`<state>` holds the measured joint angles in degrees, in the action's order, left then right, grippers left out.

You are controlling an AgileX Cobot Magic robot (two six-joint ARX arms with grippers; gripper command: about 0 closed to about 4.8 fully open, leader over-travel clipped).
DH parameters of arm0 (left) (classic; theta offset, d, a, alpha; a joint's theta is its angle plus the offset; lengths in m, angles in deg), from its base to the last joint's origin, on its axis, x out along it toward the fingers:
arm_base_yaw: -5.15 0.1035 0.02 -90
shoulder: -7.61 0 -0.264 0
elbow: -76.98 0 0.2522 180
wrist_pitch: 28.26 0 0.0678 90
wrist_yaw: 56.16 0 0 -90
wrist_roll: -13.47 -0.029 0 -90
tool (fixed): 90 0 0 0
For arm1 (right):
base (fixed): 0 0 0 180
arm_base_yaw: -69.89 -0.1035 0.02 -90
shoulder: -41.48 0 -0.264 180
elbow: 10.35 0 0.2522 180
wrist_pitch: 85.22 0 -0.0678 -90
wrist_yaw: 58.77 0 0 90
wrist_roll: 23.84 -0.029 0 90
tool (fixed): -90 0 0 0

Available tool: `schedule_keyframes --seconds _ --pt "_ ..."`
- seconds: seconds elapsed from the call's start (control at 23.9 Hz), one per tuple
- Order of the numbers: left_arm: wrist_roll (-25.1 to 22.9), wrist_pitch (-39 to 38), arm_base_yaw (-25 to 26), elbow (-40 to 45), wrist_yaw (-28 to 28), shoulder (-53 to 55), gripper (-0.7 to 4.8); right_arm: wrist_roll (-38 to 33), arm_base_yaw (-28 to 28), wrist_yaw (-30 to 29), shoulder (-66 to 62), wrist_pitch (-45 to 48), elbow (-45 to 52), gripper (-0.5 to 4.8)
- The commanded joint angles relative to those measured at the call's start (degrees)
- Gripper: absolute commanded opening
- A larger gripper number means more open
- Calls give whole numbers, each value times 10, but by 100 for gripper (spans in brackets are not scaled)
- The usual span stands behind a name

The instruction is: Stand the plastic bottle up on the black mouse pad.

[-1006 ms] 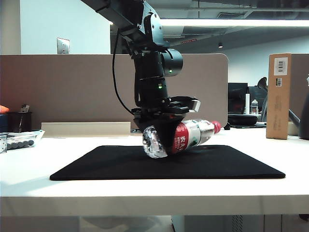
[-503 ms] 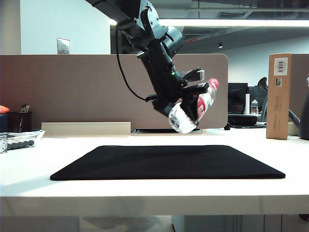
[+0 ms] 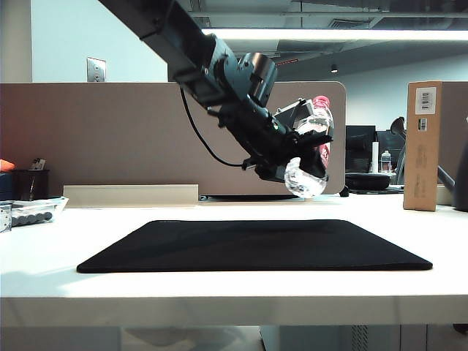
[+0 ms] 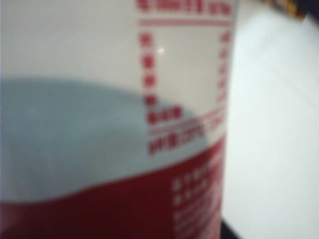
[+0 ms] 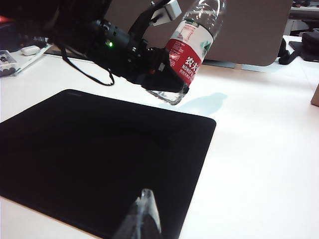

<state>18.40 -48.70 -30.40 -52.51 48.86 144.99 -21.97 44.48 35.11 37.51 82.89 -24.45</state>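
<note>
The left gripper (image 3: 303, 150) grips the plastic bottle (image 3: 314, 142) nearly upright above the white table behind the black mouse pad (image 3: 252, 245); the right gripper's (image 5: 142, 219) state is unclear.

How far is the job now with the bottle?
Done: the left gripper holds the plastic bottle in the air, nearly upright, cap up. Left: lower it onto the black mouse pad and release. The right gripper waits low beside the pad.
</note>
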Motion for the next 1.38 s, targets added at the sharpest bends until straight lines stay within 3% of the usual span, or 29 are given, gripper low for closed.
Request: schedule_keyframes --seconds 0.04,0.13,0.34,0.46,0.63,0.96,1.17,1.26,1.38 --pt "39 156 -1 28 7 -21 -6 1 15 0 0 9 2 -5" --pt "39 204 -1 55 7 -30 -6 1 26 1 0 9 2 -5" --pt "51 433 2 225 7 -88 -6 1 68 1 0 9 2 -5" --pt "50 509 2 292 8 -99 -6 1 74 1 0 9 2 -5" --pt "37 540 -2 341 -13 -99 -6 1 73 1 0 9 2 -5" --pt "-71 533 -9 355 -24 -98 -6 1 73 1 0 9 2 -5" --pt "-59 498 -9 358 -50 -98 -6 1 72 1 0 9 2 -5" --pt "-26 558 -9 374 -71 -98 -6 1 72 1 0 9 2 -5" --pt "-32 667 -17 405 -160 -98 -6 1 72 1 0 9 2 -5"
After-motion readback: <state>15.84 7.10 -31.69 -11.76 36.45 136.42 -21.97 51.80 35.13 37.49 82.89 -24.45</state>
